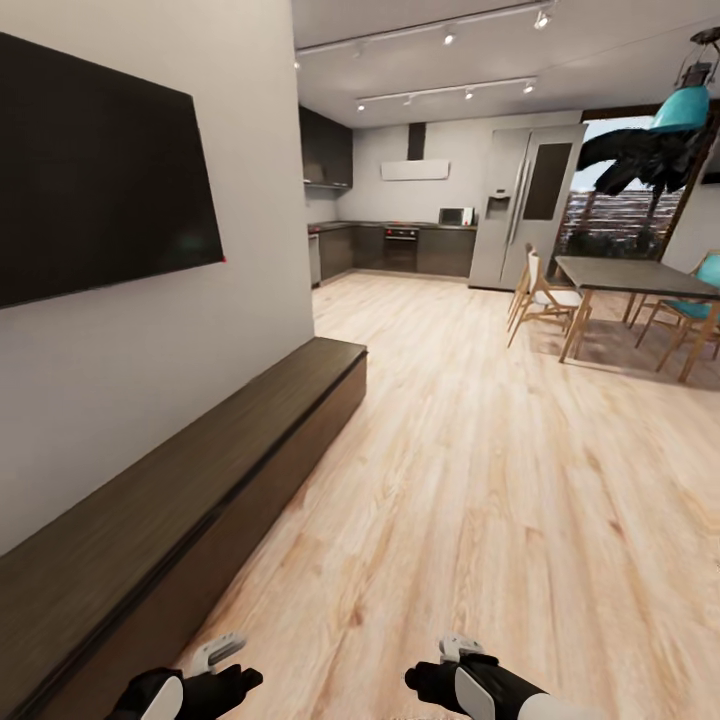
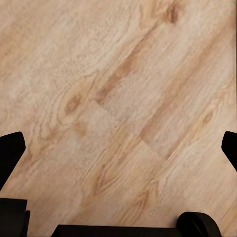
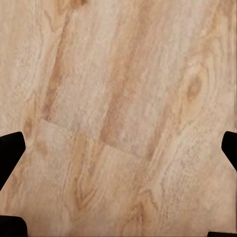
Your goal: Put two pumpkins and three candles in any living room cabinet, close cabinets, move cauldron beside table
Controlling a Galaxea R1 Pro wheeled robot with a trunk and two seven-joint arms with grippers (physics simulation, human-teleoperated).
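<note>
The long low dark-brown cabinet (image 1: 200,500) runs along the left wall under the black TV (image 1: 90,180), and its fronts look shut. My left gripper (image 1: 215,680) hangs low beside the cabinet's near end, and my right gripper (image 1: 450,675) hangs over bare floor. In the left wrist view the left gripper (image 2: 118,148) is open, with dark fingertips (image 2: 11,148) wide apart over wood planks. The right gripper (image 3: 118,148) is open too, holding nothing. The pumpkins, candles and cauldron are out of view.
Light wood-plank floor (image 1: 470,470) stretches ahead toward the kitchen units (image 1: 400,250) and a steel fridge (image 1: 525,205). A dining table (image 1: 640,275) with wooden chairs (image 1: 540,295) stands at the far right.
</note>
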